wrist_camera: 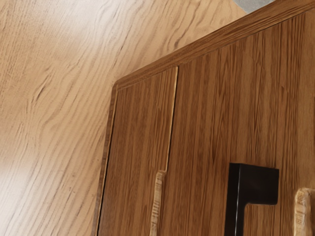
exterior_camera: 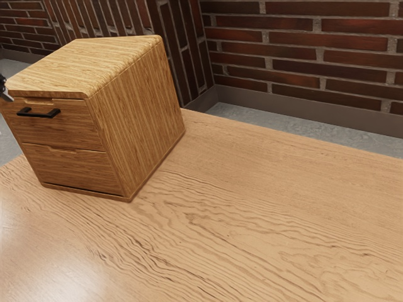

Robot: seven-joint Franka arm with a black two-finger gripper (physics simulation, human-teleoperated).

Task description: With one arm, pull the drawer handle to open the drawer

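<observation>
A small wooden cabinet (exterior_camera: 119,94) with two drawers stands on the table at the exterior view's left. The upper drawer (exterior_camera: 63,129) carries a black bar handle (exterior_camera: 38,114), and its front looks flush with the lower drawer (exterior_camera: 72,167). A small dark part of my gripper (exterior_camera: 3,91) shows at the exterior view's left edge, just above and beside the handle's end. In the wrist view the hand faces the drawer fronts from close by. One end of the black handle (wrist_camera: 250,189) and the seam between the upper drawer (wrist_camera: 236,108) and the lower drawer (wrist_camera: 140,157) are near.
The wooden table (exterior_camera: 264,220) stretches wide toward the exterior view's right and front. A brick wall (exterior_camera: 302,44) and a grey floor strip (exterior_camera: 315,126) lie behind it. The cabinet sits near the table's back corner.
</observation>
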